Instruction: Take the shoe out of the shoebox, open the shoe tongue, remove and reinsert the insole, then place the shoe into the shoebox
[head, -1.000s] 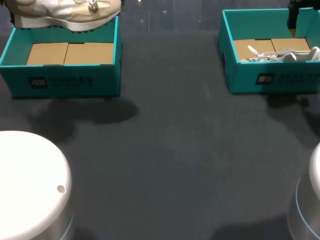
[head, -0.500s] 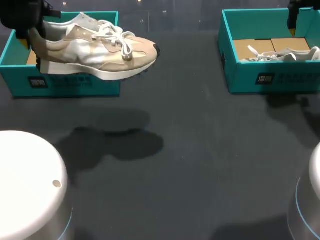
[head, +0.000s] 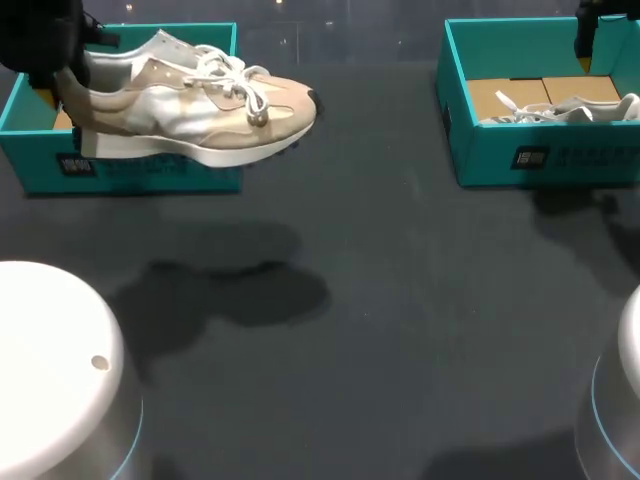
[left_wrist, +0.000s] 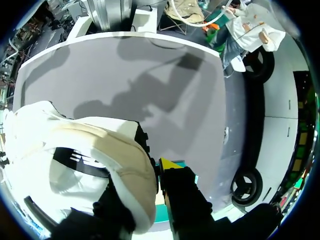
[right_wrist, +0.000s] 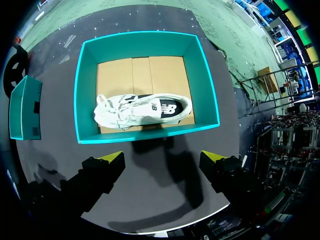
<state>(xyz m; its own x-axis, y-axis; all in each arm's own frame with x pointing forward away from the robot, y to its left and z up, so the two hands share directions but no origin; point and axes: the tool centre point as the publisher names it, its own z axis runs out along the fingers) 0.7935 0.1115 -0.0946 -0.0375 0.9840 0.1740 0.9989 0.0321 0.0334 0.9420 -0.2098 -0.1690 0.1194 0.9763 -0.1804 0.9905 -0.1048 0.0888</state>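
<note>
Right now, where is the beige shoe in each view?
Head view: beige shoe upper left, off the table, heel in the left end effector.
Left wrist view: beige shoe, heel-first in the end effector.
Right wrist view: not in it.
Shared landmark: the dark table.

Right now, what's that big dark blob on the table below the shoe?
In the head view it is the shadow of the beige shoe, which hangs in the air, so the shadow lies apart on the table. In the left wrist view the shoe bulges huge and the table edge curves: lens distortion.
</note>
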